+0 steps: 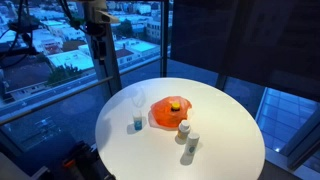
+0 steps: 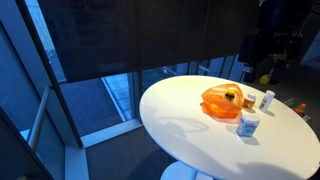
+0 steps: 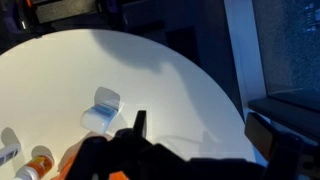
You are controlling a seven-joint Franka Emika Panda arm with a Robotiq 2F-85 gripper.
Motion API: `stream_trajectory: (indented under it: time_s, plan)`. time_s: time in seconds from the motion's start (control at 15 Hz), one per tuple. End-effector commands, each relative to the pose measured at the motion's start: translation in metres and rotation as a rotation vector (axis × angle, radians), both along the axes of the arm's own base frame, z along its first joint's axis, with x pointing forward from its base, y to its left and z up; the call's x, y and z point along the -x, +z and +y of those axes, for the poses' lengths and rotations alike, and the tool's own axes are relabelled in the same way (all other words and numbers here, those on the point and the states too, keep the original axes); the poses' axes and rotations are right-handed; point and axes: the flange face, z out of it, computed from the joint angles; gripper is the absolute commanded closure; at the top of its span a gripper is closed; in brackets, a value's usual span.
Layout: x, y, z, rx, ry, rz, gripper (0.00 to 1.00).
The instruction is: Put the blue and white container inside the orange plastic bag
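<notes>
Container: the blue and white container [image 1: 138,122] stands upright just beside the bag, on the side toward the worktop's edge (outside the bag).
Bag: the orange plastic bag [image 1: 170,110] lies crumpled at mid-table [image 1: 230,130].
Bottles: two small bottles [image 1: 188,135] stand by the bag, toward another edge.
Gripper: the gripper [image 3: 140,140] hangs above the table, spread wide open.

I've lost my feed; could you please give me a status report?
Gripper high, fully open. Blue and white container on table, outside orange bag. Two bottles beside bag.
</notes>
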Motion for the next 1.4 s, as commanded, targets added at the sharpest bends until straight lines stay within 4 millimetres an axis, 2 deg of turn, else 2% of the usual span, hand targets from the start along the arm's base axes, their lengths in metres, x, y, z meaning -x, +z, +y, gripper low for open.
stream_trajectory:
  time_s: [0.0,0.27,0.67,1.07,1.33]
  plan:
    - [0.000,0.001,0.000,0.000,0.000,0.000,0.00]
    - [0.000,0.001,0.000,0.000,0.000,0.000,0.00]
    - [-0.026,-0.001,-0.015,0.046,-0.052,-0.045,0.00]
    - [-0.036,-0.023,-0.036,0.120,-0.173,-0.099,0.00]
    - [-0.037,-0.044,-0.057,0.168,-0.284,-0.119,0.00]
